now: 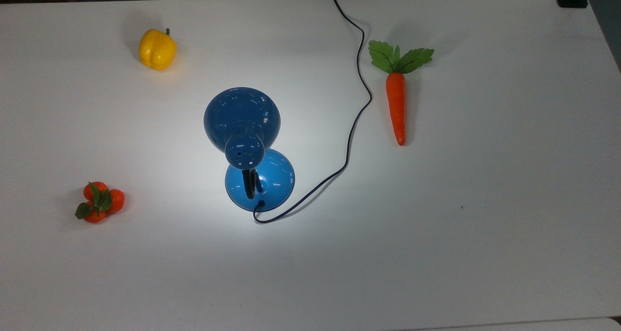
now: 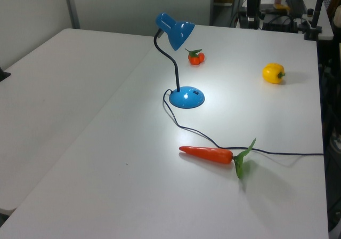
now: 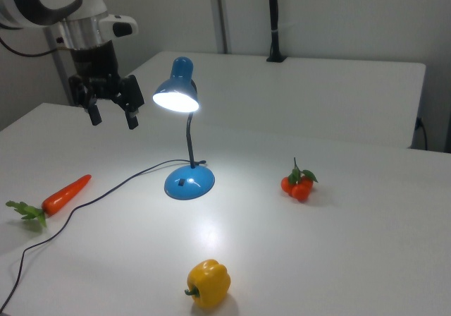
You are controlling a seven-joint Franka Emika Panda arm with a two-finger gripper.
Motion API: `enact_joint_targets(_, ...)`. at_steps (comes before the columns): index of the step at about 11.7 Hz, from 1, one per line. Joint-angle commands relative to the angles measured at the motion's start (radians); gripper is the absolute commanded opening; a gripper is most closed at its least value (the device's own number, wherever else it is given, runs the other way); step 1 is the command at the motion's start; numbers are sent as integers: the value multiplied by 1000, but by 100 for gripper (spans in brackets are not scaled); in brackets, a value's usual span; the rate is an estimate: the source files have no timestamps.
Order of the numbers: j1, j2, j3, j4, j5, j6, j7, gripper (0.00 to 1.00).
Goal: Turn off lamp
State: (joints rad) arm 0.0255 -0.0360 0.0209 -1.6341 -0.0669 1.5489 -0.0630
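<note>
In the right view the gripper (image 3: pixel 113 111) hangs high at the far left, fingers spread and empty, above the table (image 3: pixel 366 224) and well apart from everything. The lamp (image 3: pixel 184 129) stands to its right and lower, mid-table, lit and throwing a bright pool. A small dark switch on the base (image 3: pixel 189 182) looks like the target, so I judge the arm must travel rightward and down. A carrot (image 3: pixel 65 192) lies below the gripper.

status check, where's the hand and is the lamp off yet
Hand open, raised, empty. Lamp lit, untouched. Cord trails below the hand.
</note>
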Motion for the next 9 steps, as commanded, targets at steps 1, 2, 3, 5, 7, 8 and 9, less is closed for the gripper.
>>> enact_joint_targets(1, 2, 1, -12, -3, -17, 2, -14, 100)
enact_joint_targets(2, 1, 1, -12, -3, -17, 3, -11, 100)
enact_joint_targets(3, 1, 2, -12, -3, -17, 7, -8, 100)
enact_joint_targets(5, 1, 2, -12, -1, -16, 8, -4, 100)
enact_joint_targets(7, 1, 13, -12, 14, -16, 13, -1, 100)
enact_joint_targets(8, 1, 37, -12, 52, -14, 1, 2, 100)
enact_joint_targets(9, 1, 57, -12, 75, -13, 0, 23, 100)
